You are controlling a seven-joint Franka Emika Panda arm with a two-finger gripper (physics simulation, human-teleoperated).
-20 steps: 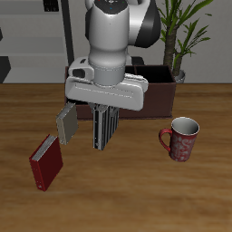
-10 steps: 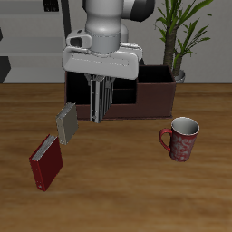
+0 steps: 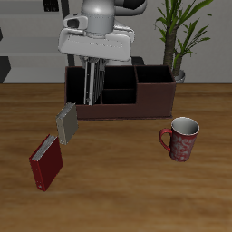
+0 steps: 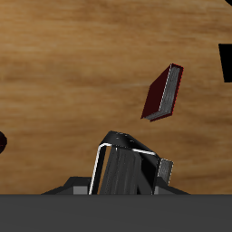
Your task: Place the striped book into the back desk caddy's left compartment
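The striped book (image 3: 91, 83) hangs upright with my gripper (image 3: 91, 63) shut on its upper end. It is lifted off the table and hovers over the end of the back desk caddy (image 3: 122, 107) that is nearest the plain grey book. The left compartment (image 3: 73, 88) lies partly hidden behind the hanging book. The caddy is a wide, low maroon-brown box with black dividers. In the wrist view the striped book (image 4: 120, 169) fills the space between my fingers, seen edge-on above the wooden table.
A plain grey book (image 3: 66, 122) stands tilted in front of the caddy. Nearer the front edge leans a red book (image 3: 45, 161), which also shows as the red book (image 4: 163, 91) in the wrist view. A red patterned mug (image 3: 182, 139) stands beside the caddy's other end. A potted plant (image 3: 177, 36) is behind the caddy.
My gripper has risen and moved back toward the caddy, carrying the striped book from above the table near the grey book to over the caddy's end.
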